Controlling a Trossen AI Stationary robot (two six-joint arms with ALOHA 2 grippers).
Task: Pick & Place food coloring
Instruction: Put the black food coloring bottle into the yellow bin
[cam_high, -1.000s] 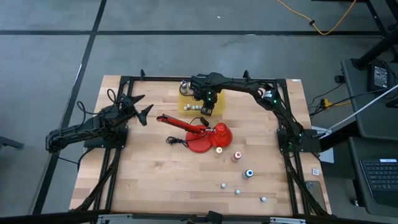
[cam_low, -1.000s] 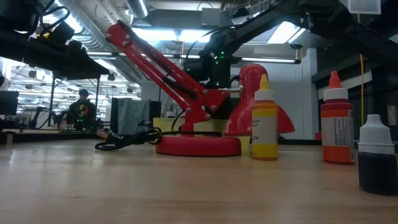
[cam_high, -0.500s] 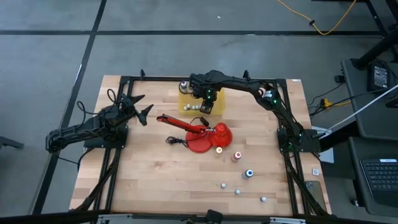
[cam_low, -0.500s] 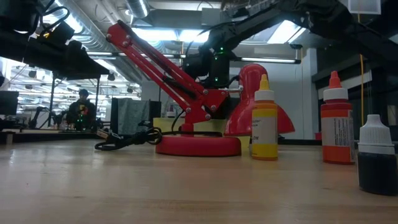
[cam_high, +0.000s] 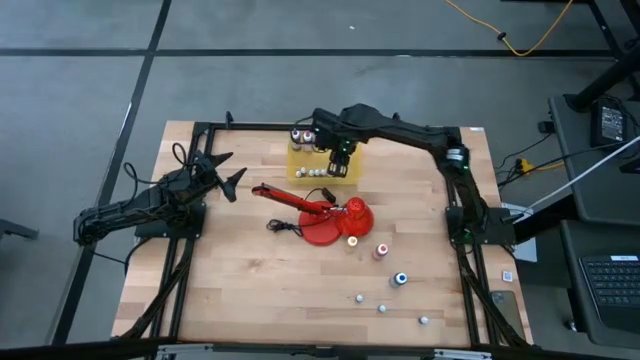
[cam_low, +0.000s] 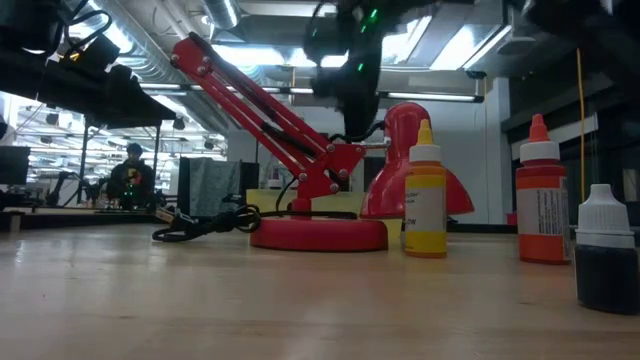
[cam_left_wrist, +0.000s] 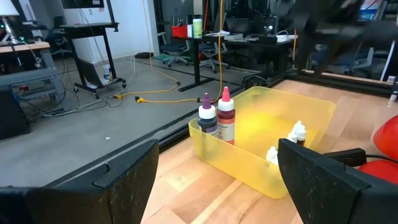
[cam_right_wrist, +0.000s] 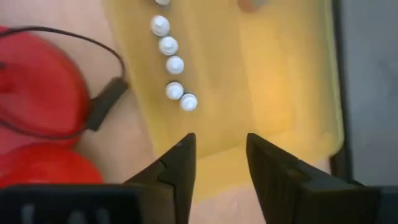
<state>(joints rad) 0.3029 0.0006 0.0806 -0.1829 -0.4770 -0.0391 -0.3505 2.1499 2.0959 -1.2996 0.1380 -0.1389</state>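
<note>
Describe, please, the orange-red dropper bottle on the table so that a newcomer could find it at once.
Start from the red desk lamp in the middle of the table. Three bottles stand in a slanted row past the lamp's base; the orange-red dropper bottle is the middle one, between the yellow bottle and the dark bottle.

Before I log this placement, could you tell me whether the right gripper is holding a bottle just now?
No: in the right wrist view the right gripper has its fingers apart with nothing between them, above the yellow bin.
</note>
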